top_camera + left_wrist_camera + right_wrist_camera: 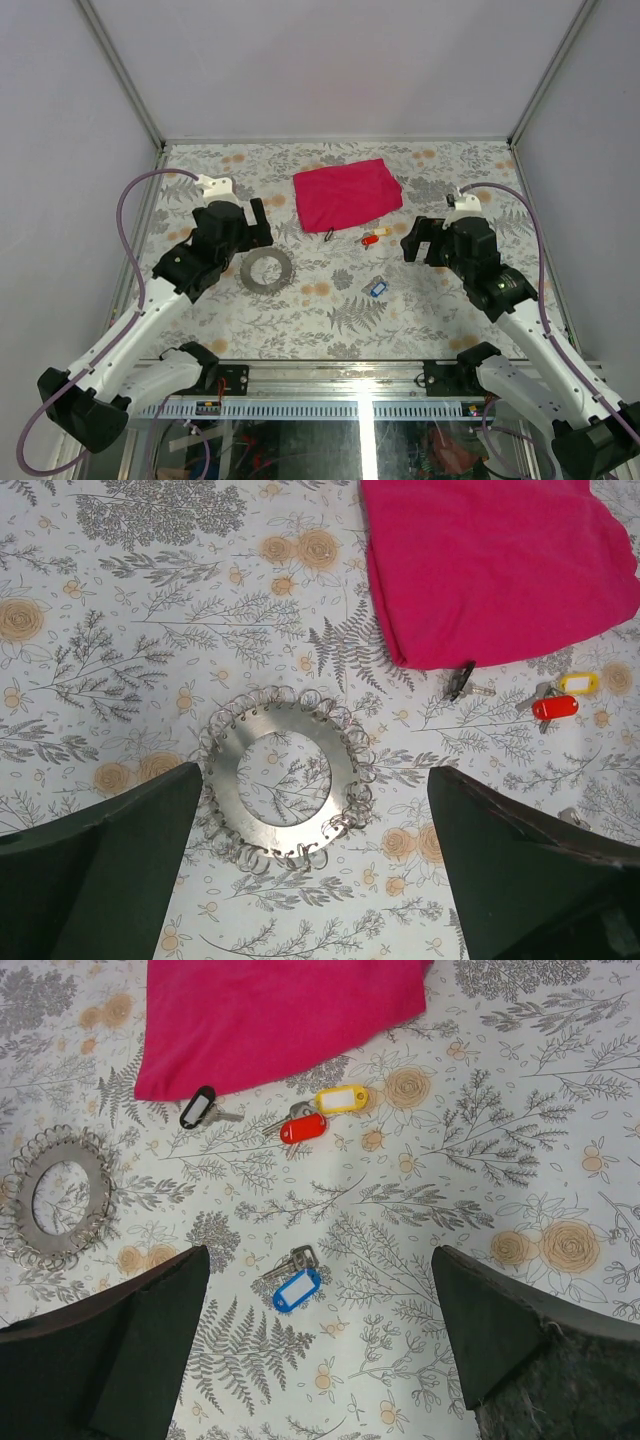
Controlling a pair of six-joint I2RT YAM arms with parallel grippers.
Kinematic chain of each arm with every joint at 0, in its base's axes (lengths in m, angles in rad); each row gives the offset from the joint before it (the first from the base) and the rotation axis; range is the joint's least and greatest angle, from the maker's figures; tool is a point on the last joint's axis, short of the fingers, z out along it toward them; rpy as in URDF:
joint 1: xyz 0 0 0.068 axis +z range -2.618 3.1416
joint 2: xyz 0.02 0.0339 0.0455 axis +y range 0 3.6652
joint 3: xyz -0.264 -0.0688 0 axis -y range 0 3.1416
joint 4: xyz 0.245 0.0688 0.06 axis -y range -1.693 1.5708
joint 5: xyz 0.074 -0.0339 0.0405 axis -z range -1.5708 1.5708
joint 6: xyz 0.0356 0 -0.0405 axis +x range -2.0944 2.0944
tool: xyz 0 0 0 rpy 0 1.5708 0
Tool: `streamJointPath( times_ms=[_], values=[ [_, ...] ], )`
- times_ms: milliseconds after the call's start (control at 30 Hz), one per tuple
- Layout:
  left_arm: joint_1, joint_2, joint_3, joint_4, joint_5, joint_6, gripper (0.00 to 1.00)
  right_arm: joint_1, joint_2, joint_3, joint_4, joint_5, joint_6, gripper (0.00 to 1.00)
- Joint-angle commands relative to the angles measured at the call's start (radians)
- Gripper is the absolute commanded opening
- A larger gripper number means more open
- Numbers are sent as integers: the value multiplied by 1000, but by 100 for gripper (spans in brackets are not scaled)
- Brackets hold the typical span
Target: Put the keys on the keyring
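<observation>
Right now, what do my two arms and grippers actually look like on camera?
The left arm and right arm have white links with black joint housings. A purple cable loops along each. The left gripper and right gripper are black with broad, wedge-shaped dark fingers.

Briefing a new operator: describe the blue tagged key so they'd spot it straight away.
Find the pink cloth on the table. Toward the near edge lies the blue-tagged key, alone. The red tag, yellow tag and black tag sit by the cloth's edge; only this is blue.
</observation>
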Motion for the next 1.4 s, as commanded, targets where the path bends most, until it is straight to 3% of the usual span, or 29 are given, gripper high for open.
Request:
streamJointPath(
  times_ms=[0, 333, 700, 1200, 1367],
  values=[
    [-9, -15, 15, 40, -10, 7, 100, -7, -7, 48, 40, -10, -2, 100],
    [-8, 39, -3, 71, 95, 47, 100, -7, 10, 37, 29, 16, 14, 100],
    [-8, 345, -20, 123, 384, 23, 100, -8, 24, 10, 25, -24, 49, 100],
    [-8, 527, -91, 234, 413, -9, 100, -7, 46, 12, 30, -64, 28, 100],
    [-9, 553, -124, 250, 362, -18, 100, -7, 52, 4, 38, -93, 31, 100]
  ],
)
